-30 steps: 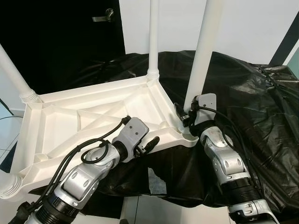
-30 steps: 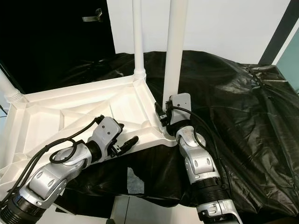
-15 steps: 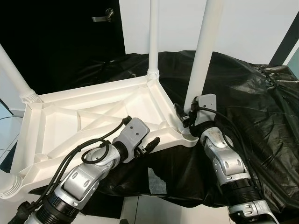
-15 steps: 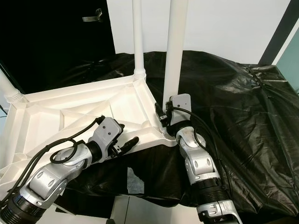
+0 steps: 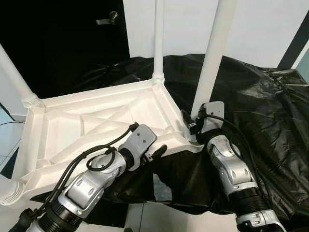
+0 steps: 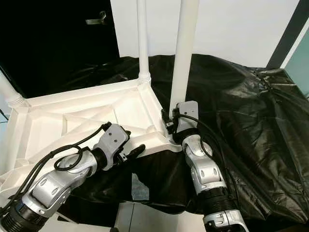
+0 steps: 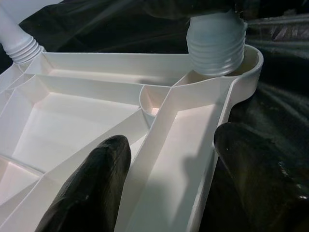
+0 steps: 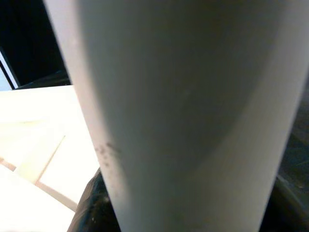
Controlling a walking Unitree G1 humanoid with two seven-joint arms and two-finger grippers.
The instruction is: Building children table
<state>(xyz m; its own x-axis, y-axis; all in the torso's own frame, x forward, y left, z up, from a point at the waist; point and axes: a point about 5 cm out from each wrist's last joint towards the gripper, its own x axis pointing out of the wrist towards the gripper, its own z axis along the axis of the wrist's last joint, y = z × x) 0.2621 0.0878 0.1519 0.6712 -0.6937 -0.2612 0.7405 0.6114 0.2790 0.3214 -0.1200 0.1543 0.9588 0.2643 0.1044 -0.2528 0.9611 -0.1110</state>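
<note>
A white plastic tabletop (image 5: 72, 128) lies upside down on black sheeting. Three legs stand in its corner sockets: one at the far left (image 5: 17, 77), one at the back (image 5: 158, 43), one at the near left corner (image 5: 9, 191). A fourth leg (image 5: 215, 58) rises from the near right socket (image 7: 215, 46), leaning a little right. My right gripper (image 5: 194, 126) is shut on this leg just above its threaded base; the leg (image 8: 183, 111) passes between its fingers. My left gripper (image 7: 171, 179) straddles the near rim (image 7: 207, 159), one finger (image 7: 91, 188) inside and the other outside, shut on it.
Crinkled black plastic sheeting (image 5: 260, 96) covers the surface under and to the right of the tabletop. A pale patch (image 5: 161, 186) shows through it near the front edge. A dark door with a metal handle (image 5: 107, 18) stands behind on the left. Pale floor (image 5: 159, 217) lies below.
The near right leg leans slightly more to the right, and my right wrist has dropped a little with it. My left gripper has edged right along the rim.
</note>
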